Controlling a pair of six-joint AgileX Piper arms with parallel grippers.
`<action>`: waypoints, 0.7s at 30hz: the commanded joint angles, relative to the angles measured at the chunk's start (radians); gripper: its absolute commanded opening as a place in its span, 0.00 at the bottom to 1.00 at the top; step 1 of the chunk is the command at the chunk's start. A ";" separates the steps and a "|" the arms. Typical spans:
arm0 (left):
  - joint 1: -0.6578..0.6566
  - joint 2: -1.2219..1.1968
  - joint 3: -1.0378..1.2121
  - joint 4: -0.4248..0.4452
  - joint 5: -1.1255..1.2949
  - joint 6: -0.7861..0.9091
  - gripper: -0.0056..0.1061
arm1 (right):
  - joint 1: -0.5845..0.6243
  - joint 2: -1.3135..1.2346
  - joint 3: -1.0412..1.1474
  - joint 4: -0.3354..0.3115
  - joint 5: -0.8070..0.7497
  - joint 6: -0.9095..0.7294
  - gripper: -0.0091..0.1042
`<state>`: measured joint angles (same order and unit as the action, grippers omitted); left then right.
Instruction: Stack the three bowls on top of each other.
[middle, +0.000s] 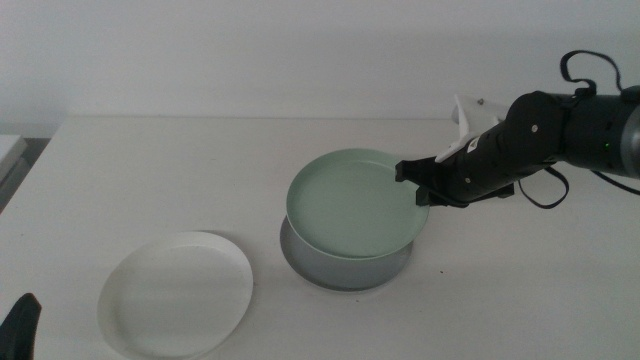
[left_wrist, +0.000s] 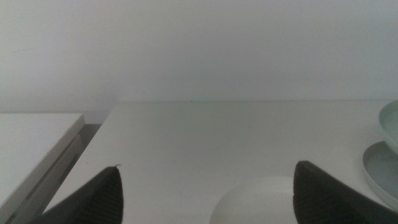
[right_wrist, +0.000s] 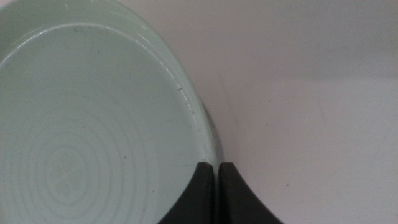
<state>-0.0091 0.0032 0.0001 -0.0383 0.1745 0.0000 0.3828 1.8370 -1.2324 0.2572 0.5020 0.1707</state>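
My right gripper comes in from the right and is shut on the right rim of the pale mint green bowl. That bowl hangs slightly tilted over the grey bowl, which rests on the table at centre. Whether the two touch I cannot tell. In the right wrist view, the gripper pinches the mint bowl's edge. The white bowl lies alone at the front left. My left gripper waits at the bottom left corner, open, with the white bowl just ahead of it.
A white side surface adjoins the table's left edge. A small white piece is attached to the right arm, just above its gripper. A black cable loops over that arm.
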 joint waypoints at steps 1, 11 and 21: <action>-0.007 -0.003 0.000 -0.002 -0.014 0.000 0.89 | 0.005 0.011 0.004 0.009 -0.023 -0.010 0.06; -0.007 -0.003 0.000 -0.002 -0.014 0.000 0.89 | 0.017 0.048 0.004 0.017 -0.024 -0.013 0.06; -0.007 -0.003 0.000 -0.002 -0.014 0.000 0.89 | 0.036 0.070 0.004 0.007 -0.034 -0.013 0.06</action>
<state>-0.0091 0.0032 0.0001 -0.0383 0.1745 0.0000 0.4172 1.9065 -1.2324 0.2702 0.4825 0.1641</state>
